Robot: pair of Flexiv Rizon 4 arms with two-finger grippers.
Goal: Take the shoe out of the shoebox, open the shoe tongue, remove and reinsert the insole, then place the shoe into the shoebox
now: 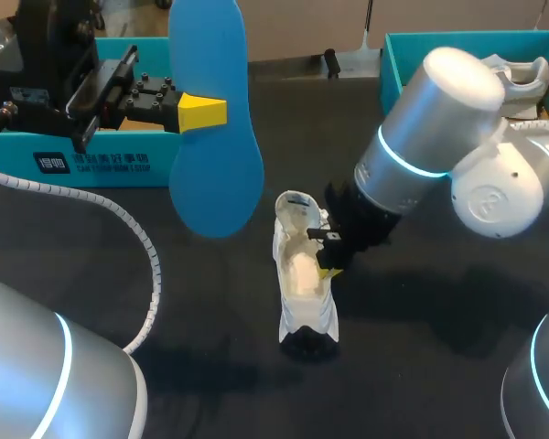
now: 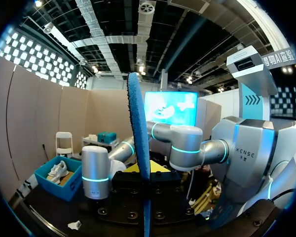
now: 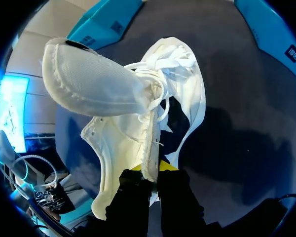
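The left tool (image 1: 203, 112) is clamping the flat blue foam insole (image 1: 218, 183) between closed fingers, holding it raised near the teal cardboard shoebox (image 1: 110, 163) at the far left edge of the table (image 1: 421, 357). The right tool (image 1: 330, 262) is pinching the side wall of the white mesh sneaker (image 1: 302, 293), which is standing mid-table.

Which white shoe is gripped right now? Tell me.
The shoe on the table, its side wall pinched by the right gripper; the other shoe lies untouched in the far right shoebox.
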